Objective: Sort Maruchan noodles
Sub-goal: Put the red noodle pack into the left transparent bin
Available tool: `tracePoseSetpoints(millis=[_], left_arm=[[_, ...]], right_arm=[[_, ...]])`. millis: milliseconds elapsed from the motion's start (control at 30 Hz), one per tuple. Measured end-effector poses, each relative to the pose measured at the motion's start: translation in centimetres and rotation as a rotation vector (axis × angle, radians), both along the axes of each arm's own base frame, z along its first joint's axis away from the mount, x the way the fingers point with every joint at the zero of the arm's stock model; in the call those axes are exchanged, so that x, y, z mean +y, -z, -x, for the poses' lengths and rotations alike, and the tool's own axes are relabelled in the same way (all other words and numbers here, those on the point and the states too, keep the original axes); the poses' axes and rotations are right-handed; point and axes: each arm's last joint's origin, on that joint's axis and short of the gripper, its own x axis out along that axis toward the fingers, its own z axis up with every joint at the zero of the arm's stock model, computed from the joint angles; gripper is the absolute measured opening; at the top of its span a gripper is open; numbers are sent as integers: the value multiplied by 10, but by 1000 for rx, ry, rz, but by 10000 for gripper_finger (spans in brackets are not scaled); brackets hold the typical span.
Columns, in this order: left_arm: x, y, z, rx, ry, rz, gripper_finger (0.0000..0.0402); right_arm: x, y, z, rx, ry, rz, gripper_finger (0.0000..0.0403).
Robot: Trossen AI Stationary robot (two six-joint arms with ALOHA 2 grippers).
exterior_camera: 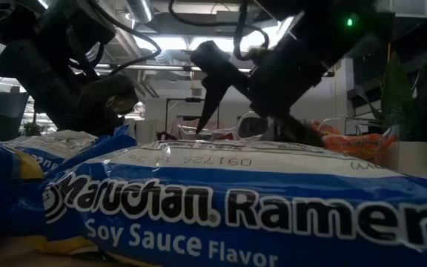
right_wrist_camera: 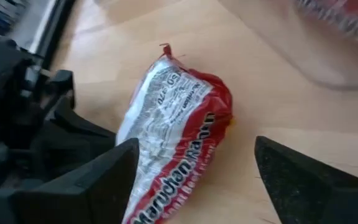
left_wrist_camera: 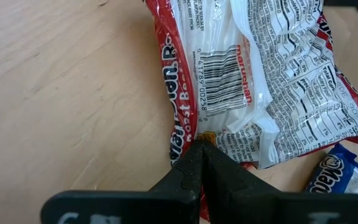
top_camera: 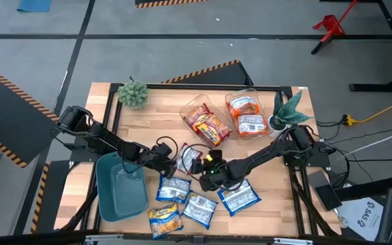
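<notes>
A red Maruchan noodle packet (top_camera: 186,156) lies back side up at the table's middle, its barcode (left_wrist_camera: 222,78) showing. My left gripper (left_wrist_camera: 201,149) comes from the left and is shut on its edge. My right gripper (right_wrist_camera: 197,146) reaches in from the right and stands open, one finger on each side of the same packet (right_wrist_camera: 173,118); I see no touch. Three blue packets (top_camera: 173,187), (top_camera: 199,208), (top_camera: 239,198) and a yellow one (top_camera: 165,221) lie flat near the front edge. A blue packet (exterior_camera: 221,208) fills the low view. My left gripper pinches the red packet's outer edge (left_wrist_camera: 199,135) between its two fingertips, at the red border beside the white label. The fingers slant down from the table's left. The packet's far part rests on the wood.
A teal bin (top_camera: 118,197) stands at the front left. Two clear tubs at the back hold red packets (top_camera: 206,124) and orange packets (top_camera: 246,114). Small plants stand at the back left (top_camera: 133,94) and back right (top_camera: 288,112). Bare wood lies left of the tubs.
</notes>
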Motion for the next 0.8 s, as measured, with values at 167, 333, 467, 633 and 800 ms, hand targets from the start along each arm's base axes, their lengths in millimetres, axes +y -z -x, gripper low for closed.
tracePoseSetpoints(millis=[167, 333, 467, 633, 800], left_arm=[[0, 0, 0, 0, 1, 0, 0], [0, 0, 0, -2, 0, -2, 0], [2, 0, -2, -22, -7, 3, 0], [3, 0, -3, -27, -11, 8, 0], [3, 0, -3, -28, -11, 6, 0]], right_arm=[[-7, 9, -1, -118, -4, -28, 323], [-18, 13, -5, -156, 7, -27, 320], [-24, 19, -16, -187, -41, -31, 319], [-31, 28, -27, -170, -89, -58, 304], [-31, 28, -30, -167, -103, -72, 237]])
